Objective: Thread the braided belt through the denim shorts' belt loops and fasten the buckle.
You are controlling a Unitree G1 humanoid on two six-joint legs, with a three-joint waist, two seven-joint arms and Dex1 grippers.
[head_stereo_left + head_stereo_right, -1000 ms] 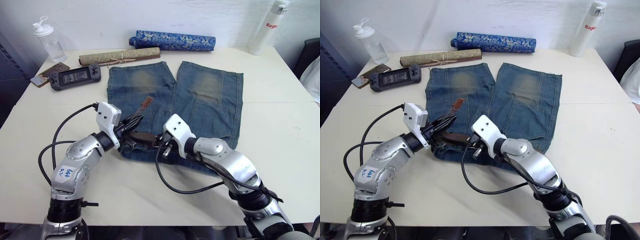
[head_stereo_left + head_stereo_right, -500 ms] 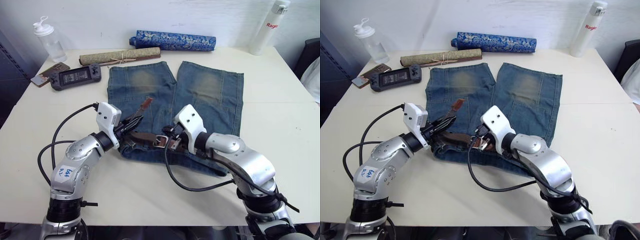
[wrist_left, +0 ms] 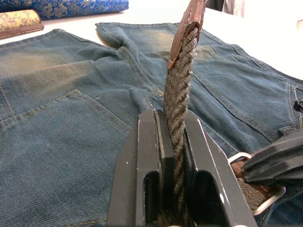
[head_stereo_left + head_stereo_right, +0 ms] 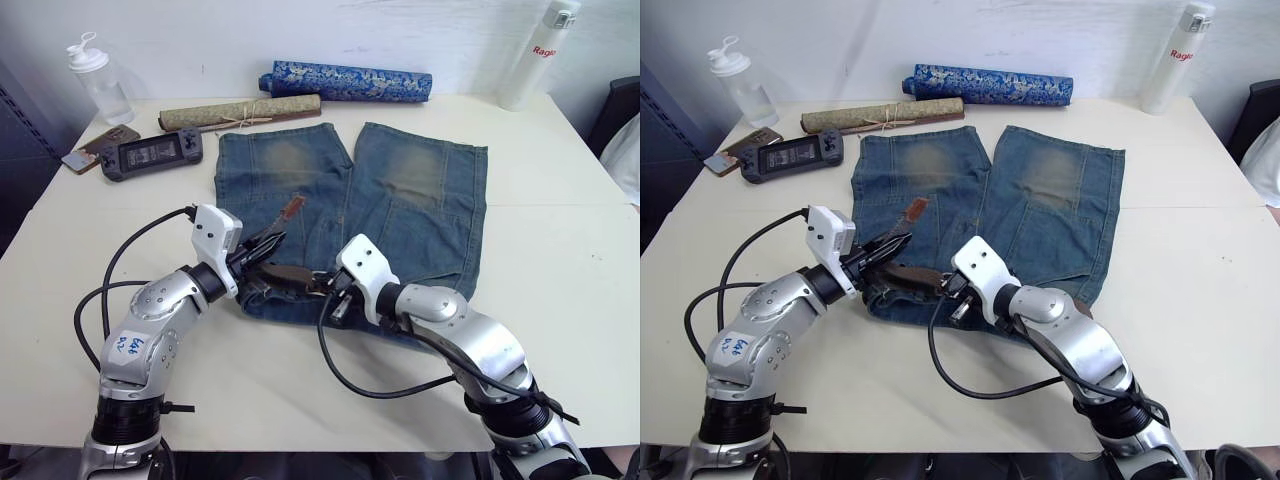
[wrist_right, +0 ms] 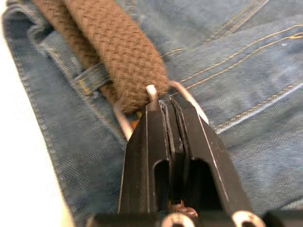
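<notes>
Now | left tool (image 3: 173,142) clamps braided belt (image 3: 182,80) | right tool (image 5: 165,111) pinches buckle (image 5: 182,92)

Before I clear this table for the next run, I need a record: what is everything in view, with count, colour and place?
Faded blue denim shorts: one, spread at the table's centre.
Dark-brown braided belt: one, on the waistband, tan tip raised.
Square silver buckle: one, at the belt's end.
Blue patterned fabric roll: one, far edge.
Tan roll: one, beside it.
Black handheld console: one, far left.
Clear bottle: one, far-left corner.
White bottle: one, far-right corner.
Left hand: shut on the belt.
Right hand: shut on the buckle.
</notes>
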